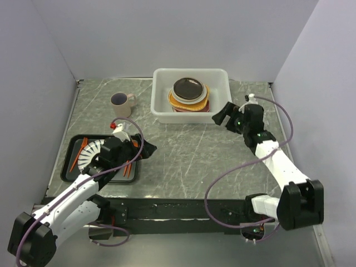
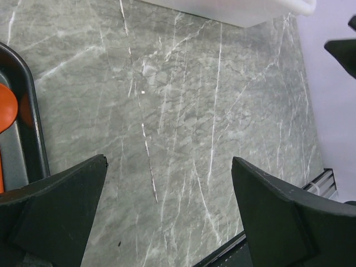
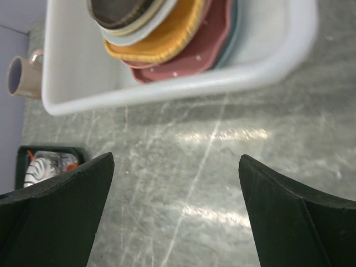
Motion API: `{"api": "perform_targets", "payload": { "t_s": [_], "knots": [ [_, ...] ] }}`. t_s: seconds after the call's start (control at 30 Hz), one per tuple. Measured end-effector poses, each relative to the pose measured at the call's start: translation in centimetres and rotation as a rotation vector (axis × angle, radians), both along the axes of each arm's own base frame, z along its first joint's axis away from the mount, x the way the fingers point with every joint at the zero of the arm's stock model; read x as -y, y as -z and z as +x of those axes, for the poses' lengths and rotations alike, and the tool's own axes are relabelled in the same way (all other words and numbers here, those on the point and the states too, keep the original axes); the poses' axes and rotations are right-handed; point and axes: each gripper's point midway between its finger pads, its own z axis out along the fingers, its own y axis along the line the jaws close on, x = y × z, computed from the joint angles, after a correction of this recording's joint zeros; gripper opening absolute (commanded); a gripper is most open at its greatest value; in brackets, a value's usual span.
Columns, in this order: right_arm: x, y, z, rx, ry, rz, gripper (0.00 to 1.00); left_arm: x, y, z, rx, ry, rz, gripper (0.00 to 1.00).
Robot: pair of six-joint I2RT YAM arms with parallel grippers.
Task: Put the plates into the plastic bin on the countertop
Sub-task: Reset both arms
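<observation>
Plates (image 1: 189, 93): stacked in bin (image 1: 191, 70), 12 o'clock.
Right gripper (image 3: 176, 157): released, empty; rim to be cleared.
Left gripper (image 2: 169, 161): spread, empty; striped plate (image 1: 92, 153), 8 o'clock, to be edge-gripped.

The bin (image 1: 189, 118) is smooth, milky plastic. The countertop (image 1: 189, 158) is polished and marble-veined, with a sheen. The plates (image 1: 189, 95) look glazed and glossy. The tray (image 2: 34, 125) is matt black.

Beyond my black tray (image 1: 68, 167) stands a tan mug (image 1: 121, 103) — on the tray, orange utensils (image 1: 82, 147), forks perhaps.
</observation>
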Motion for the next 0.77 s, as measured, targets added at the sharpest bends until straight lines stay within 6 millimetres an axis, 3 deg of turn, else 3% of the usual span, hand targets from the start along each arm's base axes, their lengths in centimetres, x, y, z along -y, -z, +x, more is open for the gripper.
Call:
{"api": "perform_targets", "payload": {
  "t_s": [0.23, 0.5, 0.77],
  "knots": [
    [2.0, 0.1, -2.9, 0.051, 0.07, -0.053, 1.0, 0.1, 0.7, 0.3, -0.017, 0.001, 0.008, 0.99],
    [3.1, -1.6, -3.7, 0.116, 0.101, -0.093, 1.0, 0.4, 0.4, 0.8, -0.007, 0.002, 0.004, 0.99],
    [3.9, -1.4, -3.8, 0.124, 0.127, -0.127, 1.0, 0.6, 1.0, 0.8, -0.022, 0.013, 0.01, 0.99]
  ]
}}
